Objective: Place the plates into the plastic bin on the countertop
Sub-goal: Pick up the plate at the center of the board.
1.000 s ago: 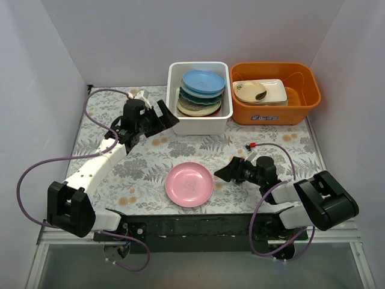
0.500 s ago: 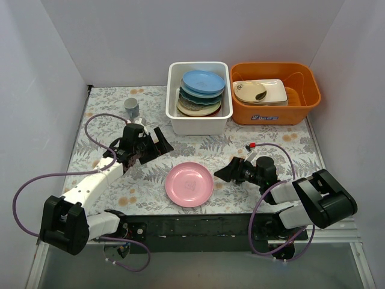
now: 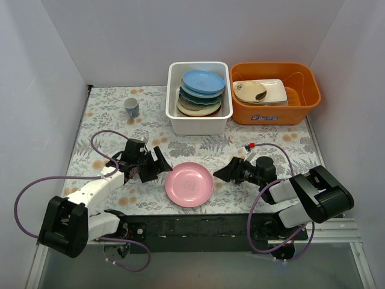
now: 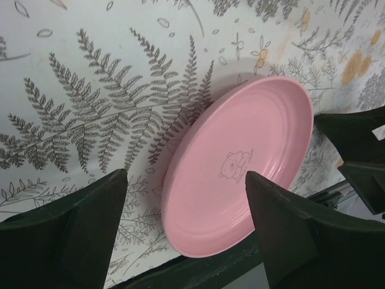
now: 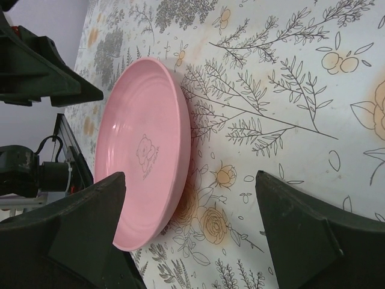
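I see the pink plate [image 3: 189, 184] flat on the counter [image 3: 150, 129], at 6 o'clock from the white bin [image 3: 198, 125], which holds a stack of plates [image 3: 201, 90]. My left gripper [image 3: 157, 167] sits at the pink plate's 9 o'clock and my right gripper [image 3: 221, 171] at its 3 o'clock, both wide and empty.

The top view looks down from behind on the whole countertop [image 3: 204, 147], while the 2 wrist views sit low and close, seemingly facing each other across the shared mid-frame pink plate [image 4: 240, 168].
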Controlling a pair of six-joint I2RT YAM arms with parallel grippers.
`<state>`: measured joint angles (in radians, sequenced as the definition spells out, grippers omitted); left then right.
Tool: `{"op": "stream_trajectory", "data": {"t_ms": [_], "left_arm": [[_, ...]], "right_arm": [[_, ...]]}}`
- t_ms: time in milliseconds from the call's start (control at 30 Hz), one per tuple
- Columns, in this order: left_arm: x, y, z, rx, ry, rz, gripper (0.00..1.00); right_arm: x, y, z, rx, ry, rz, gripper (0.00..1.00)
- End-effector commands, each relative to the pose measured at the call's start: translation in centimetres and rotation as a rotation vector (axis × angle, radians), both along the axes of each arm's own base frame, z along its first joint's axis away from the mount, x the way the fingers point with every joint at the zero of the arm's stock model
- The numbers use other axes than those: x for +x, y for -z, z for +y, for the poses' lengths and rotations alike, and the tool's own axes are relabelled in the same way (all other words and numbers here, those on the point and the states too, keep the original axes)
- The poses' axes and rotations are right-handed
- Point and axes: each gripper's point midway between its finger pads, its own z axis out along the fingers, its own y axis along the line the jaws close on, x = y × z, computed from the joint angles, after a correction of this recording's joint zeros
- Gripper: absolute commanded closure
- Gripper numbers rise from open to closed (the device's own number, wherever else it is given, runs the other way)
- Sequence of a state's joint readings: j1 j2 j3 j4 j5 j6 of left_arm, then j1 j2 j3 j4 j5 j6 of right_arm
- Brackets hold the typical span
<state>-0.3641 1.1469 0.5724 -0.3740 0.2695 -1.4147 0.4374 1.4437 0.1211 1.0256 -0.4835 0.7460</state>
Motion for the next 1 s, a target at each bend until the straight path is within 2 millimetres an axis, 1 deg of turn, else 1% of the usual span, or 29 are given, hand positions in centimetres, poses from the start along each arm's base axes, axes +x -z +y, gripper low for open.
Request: {"op": "stream_trajectory", "data": {"t_ms": [0, 33, 67, 100, 167, 200, 433, 500, 733, 767, 833, 867, 967], "left_arm": [[-1.8, 0.4, -0.8, -0.048, 0.038, 0.028, 0.26], [-2.1, 0.6, -1.0, -0.060, 0.045, 0.039, 0.28], [-2.4, 0.7, -1.3, -0.069, 0.052, 0.041, 0.34], [-2.9, 1.3, -1.4, -0.072, 0.059, 0.057, 0.36], [-3.4, 1.7, -1.9, -0.082, 0.072, 0.068, 0.43], [-3.6, 1.9, -2.0, -0.084, 0.076, 0.072, 0.45], [-4.6, 3.6, -2.7, -0.084, 0.094, 0.110, 0.54], [-4.9, 4.2, -2.6, -0.078, 0.097, 0.121, 0.54], [-5.5, 5.0, -2.7, -0.086, 0.099, 0.139, 0.76], [-5.6, 5.0, -2.7, -0.086, 0.099, 0.139, 0.83], [-5.5, 5.0, -2.7, -0.087, 0.097, 0.137, 0.92], [-5.5, 4.9, -2.7, -0.087, 0.097, 0.135, 1.00], [-5.5, 4.8, -2.6, -0.088, 0.096, 0.129, 1.00]], "right_arm": [[-0.3, 0.8, -0.2, -0.012, -0.006, 0.029, 0.04], [-0.4, 0.9, -0.1, -0.011, -0.008, 0.034, 0.04], [-0.3, 0.8, -0.1, -0.007, -0.007, 0.029, 0.04], [-0.3, 0.8, -0.1, -0.004, -0.007, 0.033, 0.04], [-0.3, 0.8, 0.0, 0.000, -0.011, 0.033, 0.04], [-0.3, 0.9, 0.1, 0.002, -0.011, 0.036, 0.04], [-0.4, 1.0, 0.1, 0.007, -0.017, 0.041, 0.04], [-0.4, 1.0, 0.1, 0.007, -0.017, 0.041, 0.04], [-0.4, 1.1, 0.2, 0.007, -0.021, 0.047, 0.04], [-0.4, 1.1, 0.2, 0.007, -0.019, 0.047, 0.04], [-0.4, 1.1, 0.2, 0.008, -0.022, 0.047, 0.04], [-0.5, 1.1, 0.2, 0.007, -0.023, 0.046, 0.04], [-0.5, 1.1, 0.1, 0.008, -0.020, 0.044, 0.04]]}}
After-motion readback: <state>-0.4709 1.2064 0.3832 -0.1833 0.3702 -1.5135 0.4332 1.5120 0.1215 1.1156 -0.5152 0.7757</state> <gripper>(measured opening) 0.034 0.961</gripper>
